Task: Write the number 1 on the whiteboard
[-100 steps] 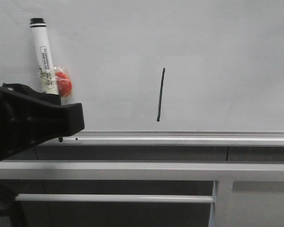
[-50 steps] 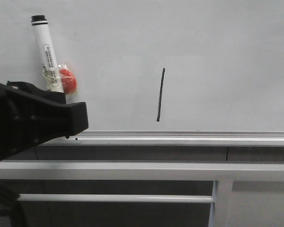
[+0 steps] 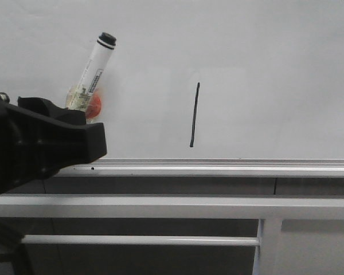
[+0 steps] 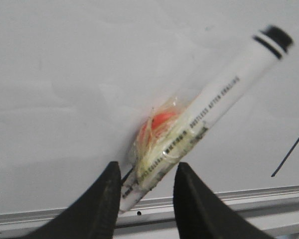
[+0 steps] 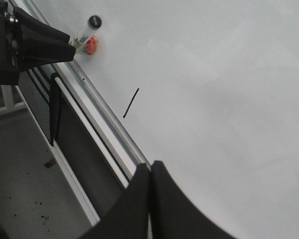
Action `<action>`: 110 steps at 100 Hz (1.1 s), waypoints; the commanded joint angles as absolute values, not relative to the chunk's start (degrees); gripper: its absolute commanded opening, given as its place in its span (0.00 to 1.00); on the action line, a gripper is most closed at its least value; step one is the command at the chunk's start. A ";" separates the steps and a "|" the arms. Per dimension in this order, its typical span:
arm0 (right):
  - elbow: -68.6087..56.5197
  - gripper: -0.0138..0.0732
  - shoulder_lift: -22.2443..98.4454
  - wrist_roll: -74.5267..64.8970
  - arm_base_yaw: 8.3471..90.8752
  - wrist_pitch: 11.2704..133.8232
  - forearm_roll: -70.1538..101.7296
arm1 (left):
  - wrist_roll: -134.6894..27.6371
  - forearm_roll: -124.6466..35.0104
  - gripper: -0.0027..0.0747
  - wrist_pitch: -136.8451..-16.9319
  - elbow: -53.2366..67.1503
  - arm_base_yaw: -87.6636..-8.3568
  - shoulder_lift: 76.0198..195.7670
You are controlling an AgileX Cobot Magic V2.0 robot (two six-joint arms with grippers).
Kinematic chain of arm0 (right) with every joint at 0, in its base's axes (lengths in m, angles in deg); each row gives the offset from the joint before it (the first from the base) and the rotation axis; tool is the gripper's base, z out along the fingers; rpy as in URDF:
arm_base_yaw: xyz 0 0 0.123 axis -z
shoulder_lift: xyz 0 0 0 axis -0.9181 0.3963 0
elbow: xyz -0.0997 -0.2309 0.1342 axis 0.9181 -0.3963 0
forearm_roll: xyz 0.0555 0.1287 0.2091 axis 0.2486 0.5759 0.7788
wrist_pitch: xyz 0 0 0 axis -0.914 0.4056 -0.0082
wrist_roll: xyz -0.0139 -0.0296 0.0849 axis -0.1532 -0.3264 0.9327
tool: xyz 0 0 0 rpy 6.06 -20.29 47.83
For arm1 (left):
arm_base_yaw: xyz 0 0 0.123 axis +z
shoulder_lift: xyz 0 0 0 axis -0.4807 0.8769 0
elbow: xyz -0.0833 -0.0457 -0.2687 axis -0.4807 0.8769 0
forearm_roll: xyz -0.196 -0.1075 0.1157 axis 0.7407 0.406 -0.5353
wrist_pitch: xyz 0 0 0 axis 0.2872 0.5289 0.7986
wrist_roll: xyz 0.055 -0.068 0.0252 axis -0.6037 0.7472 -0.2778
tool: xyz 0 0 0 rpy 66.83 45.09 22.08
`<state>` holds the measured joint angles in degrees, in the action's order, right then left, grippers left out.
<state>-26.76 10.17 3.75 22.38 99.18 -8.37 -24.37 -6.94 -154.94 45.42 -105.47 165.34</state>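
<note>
The number 1 (image 3: pixel 194 114) is a thin black slanted stroke on the whiteboard (image 3: pixel 264 57), just above the silver ledge (image 3: pixel 218 167). To its left, a white marker pen (image 3: pixel 92 74) with a black end leans right against the board. A red lump (image 3: pixel 93 106) is taped to it. My left gripper (image 3: pixel 94 140) is open around the pen's lower end. In the left wrist view the pen (image 4: pixel 214 104) touches one finger (image 4: pixel 109 189) and stands clear of the other. My right gripper (image 5: pixel 150 167) is shut and empty, off to the right of the stroke (image 5: pixel 131 103).
Below the ledge run white metal frame bars (image 3: pixel 160 206) and a post (image 3: pixel 268 246). A small black dot (image 4: pixel 138 213) marks the ledge under the pen. The right wrist view shows grey floor (image 5: pixel 25 189) beneath the frame.
The pen's top has swung from leaning slightly left to leaning well to the right. My left gripper has barely moved. The stroke is unchanged.
</note>
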 commanded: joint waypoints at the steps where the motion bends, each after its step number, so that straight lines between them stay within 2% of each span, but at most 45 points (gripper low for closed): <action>1: -24.78 0.09 10.77 3.48 22.90 95.42 -9.55 | -23.91 -7.65 0.36 -168.79 44.18 -105.32 164.39; 26: -24.78 0.09 10.77 3.48 22.90 95.42 -10.43 | -23.91 -9.17 0.36 -169.02 44.28 -106.00 164.39; 57: -24.78 0.09 10.77 3.48 22.90 95.42 -11.27 | -30.39 0.47 0.35 -169.02 44.53 -113.36 161.44; 66: -24.78 0.09 10.77 3.48 22.90 95.42 -11.27 | -32.95 1.79 0.28 -169.02 44.53 -114.52 159.23; 71: -24.78 0.09 10.77 3.48 22.90 95.42 -11.27 | -34.79 2.44 0.18 -169.02 44.53 -115.46 157.89; 77: -24.78 0.09 10.77 3.48 22.90 95.42 -11.27 | -37.77 2.72 0.00 -169.02 44.53 -116.70 156.04; 98: -24.78 0.09 9.93 3.48 22.90 95.33 -12.03 | -52.13 3.08 0.01 -168.46 44.53 -123.22 151.36; 110: -24.88 0.09 5.54 3.62 22.90 92.44 -12.08 | -57.29 5.34 0.01 -168.33 44.53 -127.71 150.34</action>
<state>-26.76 8.35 3.78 22.38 98.56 -10.78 -53.14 5.59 -155.91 45.42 -124.71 152.00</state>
